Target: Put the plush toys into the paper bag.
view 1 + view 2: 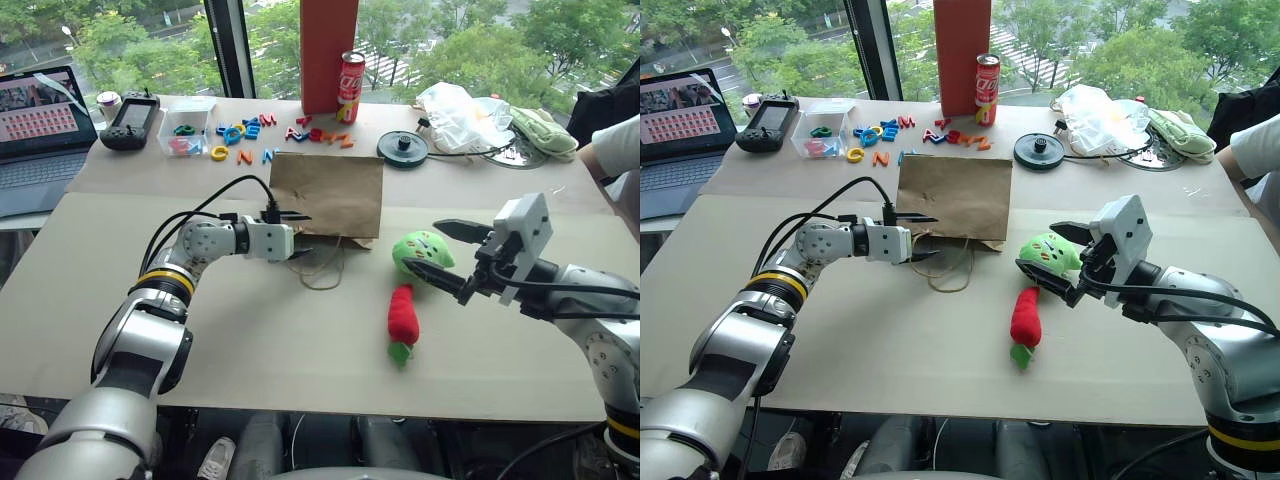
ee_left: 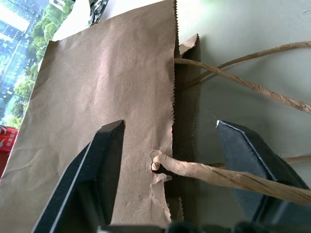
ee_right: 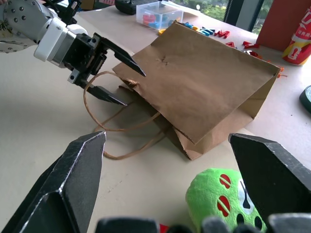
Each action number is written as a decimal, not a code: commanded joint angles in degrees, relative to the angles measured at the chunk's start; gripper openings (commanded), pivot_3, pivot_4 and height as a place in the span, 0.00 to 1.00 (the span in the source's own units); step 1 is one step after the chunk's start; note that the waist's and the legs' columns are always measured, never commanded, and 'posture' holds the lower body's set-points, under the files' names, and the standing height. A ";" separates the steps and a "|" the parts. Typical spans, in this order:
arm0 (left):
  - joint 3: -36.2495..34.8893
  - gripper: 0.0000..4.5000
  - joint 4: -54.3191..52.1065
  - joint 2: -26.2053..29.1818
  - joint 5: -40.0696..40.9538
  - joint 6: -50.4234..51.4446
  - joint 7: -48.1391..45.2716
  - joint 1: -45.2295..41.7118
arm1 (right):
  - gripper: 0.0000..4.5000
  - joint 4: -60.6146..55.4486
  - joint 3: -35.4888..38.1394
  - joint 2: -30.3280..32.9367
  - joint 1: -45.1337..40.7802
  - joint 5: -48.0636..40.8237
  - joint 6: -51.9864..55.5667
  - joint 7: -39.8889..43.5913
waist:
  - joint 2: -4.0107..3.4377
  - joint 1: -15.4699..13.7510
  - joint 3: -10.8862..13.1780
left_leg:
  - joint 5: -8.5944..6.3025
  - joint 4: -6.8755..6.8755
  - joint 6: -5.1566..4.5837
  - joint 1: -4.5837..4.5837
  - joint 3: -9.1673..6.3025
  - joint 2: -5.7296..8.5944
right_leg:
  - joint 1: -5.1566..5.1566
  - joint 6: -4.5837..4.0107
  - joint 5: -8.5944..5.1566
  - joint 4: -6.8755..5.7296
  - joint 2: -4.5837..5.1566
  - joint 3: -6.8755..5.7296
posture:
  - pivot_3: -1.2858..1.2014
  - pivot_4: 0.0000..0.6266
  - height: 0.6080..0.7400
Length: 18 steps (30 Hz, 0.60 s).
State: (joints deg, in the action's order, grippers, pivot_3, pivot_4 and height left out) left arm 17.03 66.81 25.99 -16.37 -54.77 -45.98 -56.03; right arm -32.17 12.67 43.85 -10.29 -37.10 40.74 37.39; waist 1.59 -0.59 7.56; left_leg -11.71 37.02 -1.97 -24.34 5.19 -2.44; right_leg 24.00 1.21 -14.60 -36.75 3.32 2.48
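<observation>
The flat brown kraft paper bag (image 1: 327, 193) is light and tears easily; left fingers (image 3: 112, 73) straddle its upper mouth edge, not closed; right fingers (image 1: 448, 255) spread wide at the round bright-green plush toy (image 1: 421, 250), empty.

A pale worktop (image 1: 300, 340) stands before tall windows (image 1: 480, 40) with a dark frame (image 1: 228, 48); green trees (image 1: 150, 40) and daylight show outside.
</observation>
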 commanded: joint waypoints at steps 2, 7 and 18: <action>-0.42 0.26 0.16 1.28 -0.27 -0.56 0.82 -0.98 | 1.00 -1.92 1.39 -0.20 -0.18 -0.62 -0.61 -0.68 | 0.00 0.05 0.00 | 0.00 0.00 0.00 0.00 -0.01 0.00 | 0.00 0.00 0.00 -0.01 0.00 0.00 | 0.52 0.24 0.99; -0.05 0.01 0.46 1.33 -1.16 0.06 1.93 -1.26 | 1.00 -1.78 1.21 -0.25 -0.34 -0.50 -0.69 -0.88 | 0.00 -0.02 0.00 | 0.00 0.01 0.00 0.00 -0.01 0.00 | -0.01 0.00 0.00 -0.01 0.00 -0.01 | 0.52 0.24 0.99; -6.77 0.01 -5.95 -0.88 12.56 7.28 -9.40 0.11 | 1.00 -0.40 -0.53 -0.38 -1.44 0.91 -0.91 -1.62 | 0.00 0.03 0.00 | 0.00 0.02 0.00 0.00 0.01 -0.01 | 0.00 0.00 0.00 -0.03 -0.01 -0.02 | 0.52 0.24 0.99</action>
State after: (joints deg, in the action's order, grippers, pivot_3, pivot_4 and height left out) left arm 14.34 66.63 25.16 -12.68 -52.03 -49.11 -55.91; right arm -31.88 11.91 43.40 -10.85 -36.71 40.73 36.01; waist 1.59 -0.56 7.56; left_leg -11.71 37.04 -1.96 -24.34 5.20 -2.45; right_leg 24.01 1.21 -14.61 -36.78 3.31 2.46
